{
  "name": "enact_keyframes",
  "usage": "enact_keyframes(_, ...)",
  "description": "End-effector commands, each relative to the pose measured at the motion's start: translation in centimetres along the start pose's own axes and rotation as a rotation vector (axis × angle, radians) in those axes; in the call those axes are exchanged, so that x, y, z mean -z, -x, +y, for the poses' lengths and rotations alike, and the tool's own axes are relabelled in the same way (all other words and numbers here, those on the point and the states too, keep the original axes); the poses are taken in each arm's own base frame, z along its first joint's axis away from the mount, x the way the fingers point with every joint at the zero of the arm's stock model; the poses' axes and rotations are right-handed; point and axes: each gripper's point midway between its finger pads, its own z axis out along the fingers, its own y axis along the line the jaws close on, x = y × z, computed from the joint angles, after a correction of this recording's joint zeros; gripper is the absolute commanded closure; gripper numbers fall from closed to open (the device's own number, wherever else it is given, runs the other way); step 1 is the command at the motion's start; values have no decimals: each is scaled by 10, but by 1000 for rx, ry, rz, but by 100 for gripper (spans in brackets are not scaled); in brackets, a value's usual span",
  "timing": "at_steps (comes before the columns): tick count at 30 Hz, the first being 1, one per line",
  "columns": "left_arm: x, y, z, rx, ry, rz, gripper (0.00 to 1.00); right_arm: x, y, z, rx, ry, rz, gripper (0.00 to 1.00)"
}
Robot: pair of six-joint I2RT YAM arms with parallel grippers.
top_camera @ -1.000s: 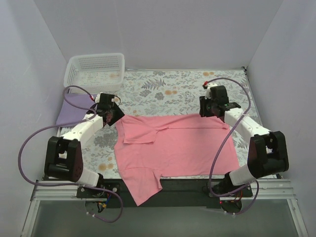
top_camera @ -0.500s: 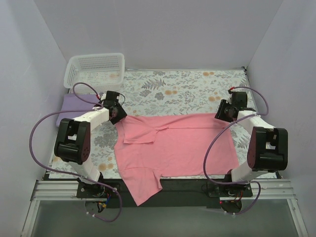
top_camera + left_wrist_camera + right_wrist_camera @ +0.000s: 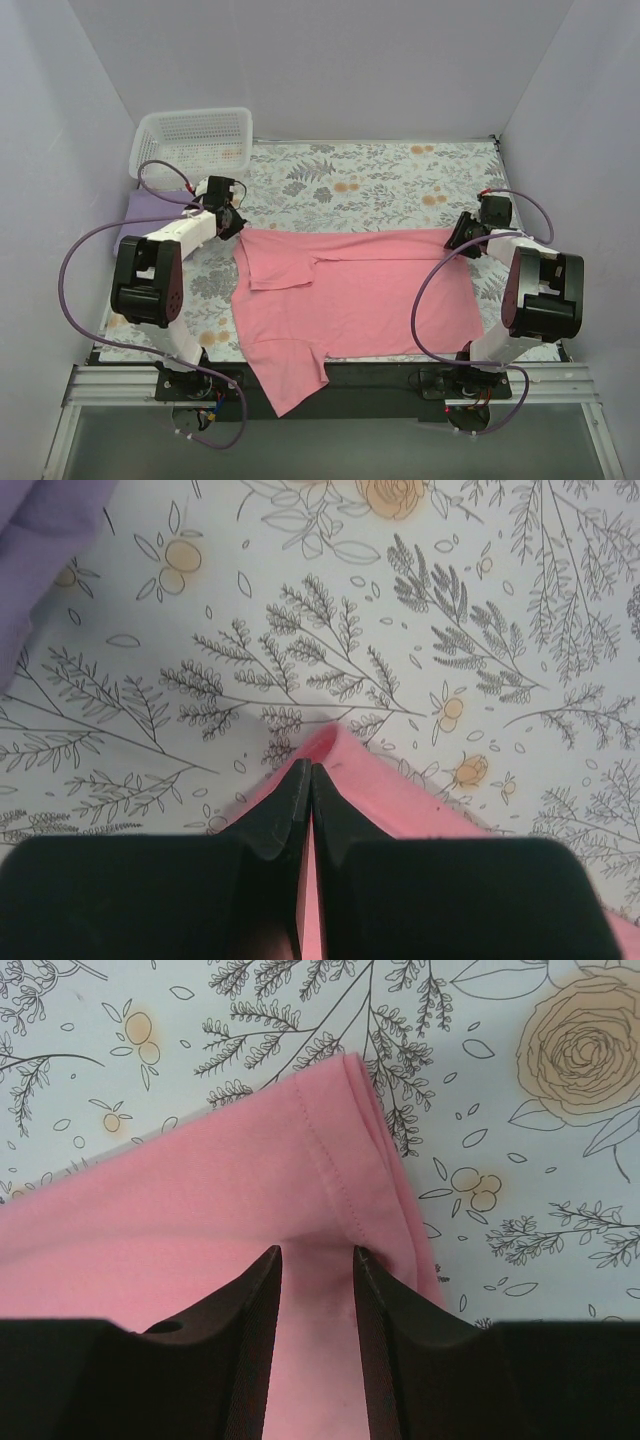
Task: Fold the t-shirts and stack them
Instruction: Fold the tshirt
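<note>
The salmon-pink t-shirt (image 3: pixel 350 290) lies spread across the middle of the table, and one sleeve hangs over the near edge. My left gripper (image 3: pixel 232 225) is at its far left corner. In the left wrist view the gripper (image 3: pixel 308 770) is shut on that corner of the pink t-shirt (image 3: pixel 400 800). My right gripper (image 3: pixel 458 240) is at the far right corner. In the right wrist view the gripper (image 3: pixel 316 1255) is open, with its tips set on the hemmed pink corner (image 3: pixel 230 1190) and cloth puckered between them. The lavender t-shirt (image 3: pixel 150 215) lies at the far left and shows in the left wrist view (image 3: pixel 40 540).
A white lattice basket (image 3: pixel 190 140) stands at the back left corner, just beyond the lavender shirt. The floral tablecloth (image 3: pixel 380 180) covers the table. White walls close in on the left, back and right sides.
The right gripper has moved outward to the right. The pink shirt's far edge is now drawn wider and straighter.
</note>
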Motion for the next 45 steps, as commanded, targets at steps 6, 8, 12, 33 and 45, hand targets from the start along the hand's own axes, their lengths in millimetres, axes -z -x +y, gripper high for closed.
enact_keyframes(6, -16, 26, 3, -8, 42, -56, 100, 4, 21, -6, 8, 7, -63, 59)
enact_keyframes(8, -19, 18, 4, -9, 35, -36, 100, 9, 25, 6, 27, 65, -72, 58)
enact_keyframes(12, -15, 16, 4, -9, 21, -28, 87, 22, 30, 6, 34, 56, -114, 58)
enact_keyframes(33, 121, 16, 12, -34, -207, -210, 51, 27, 10, -31, -47, -75, -112, 69)
enact_keyframes(45, 117, -9, 24, -56, -220, -170, 51, 16, 0, -32, -46, -67, -69, 78)
